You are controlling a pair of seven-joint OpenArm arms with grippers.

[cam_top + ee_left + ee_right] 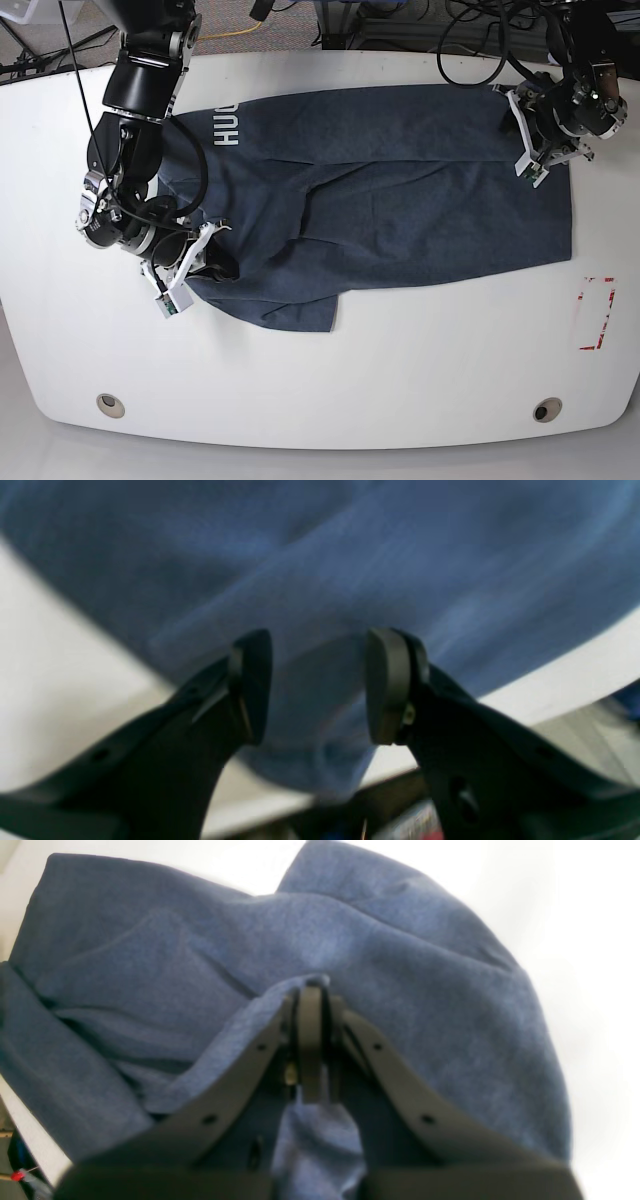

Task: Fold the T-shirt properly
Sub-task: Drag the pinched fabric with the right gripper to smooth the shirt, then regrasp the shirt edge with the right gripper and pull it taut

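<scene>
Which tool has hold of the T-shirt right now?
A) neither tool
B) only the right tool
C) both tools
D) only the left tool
B. The right tool is shut with a fold of the T-shirt pinched between its pads, while the left tool is open, its pads apart over the cloth and gripping nothing.

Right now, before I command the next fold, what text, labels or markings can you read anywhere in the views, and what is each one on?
"HUG": white block letters on the T-shirt, near its top-left edge in the base view; the rest of the word is hidden by the fold at that edge.
Red rectangular outline on the table at far right: a mark, no text.
Wrist views: no lettering in sight; a reddish printed item at the bottom of the left wrist view is too blurred to read.
</scene>
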